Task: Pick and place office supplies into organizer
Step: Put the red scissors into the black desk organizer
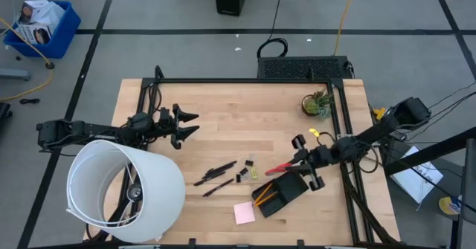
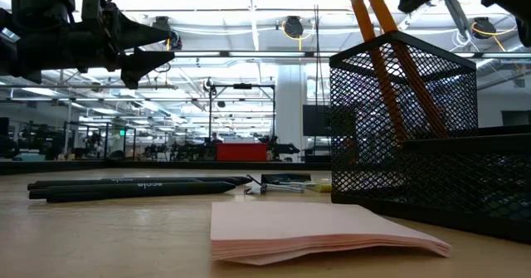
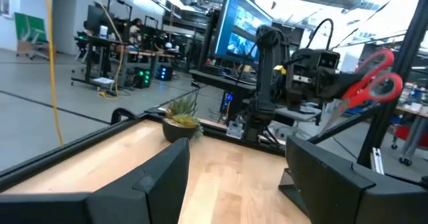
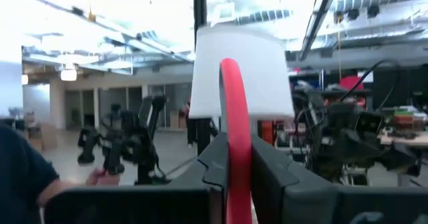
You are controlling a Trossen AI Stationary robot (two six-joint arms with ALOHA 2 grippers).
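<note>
The right end effector [image 1: 300, 160] pinches the red scissors [image 1: 279, 167] above the organizer [image 1: 282, 193]. Their long axis runs roughly 2 to 8 o'clock, handles jutting from the fingers toward 8. The left end effector [image 1: 186, 125], fingers spread, hovers over the counter [image 1: 238, 108] near 10 o'clock. Pens [image 1: 216, 172] lie at centre, the pink pad [image 1: 244, 213] at 6.

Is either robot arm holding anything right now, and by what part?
The right pincer holds the red-handled scissors, clamped on a red handle loop, above the black organizer. The left pincer is open and holds nothing.
</note>
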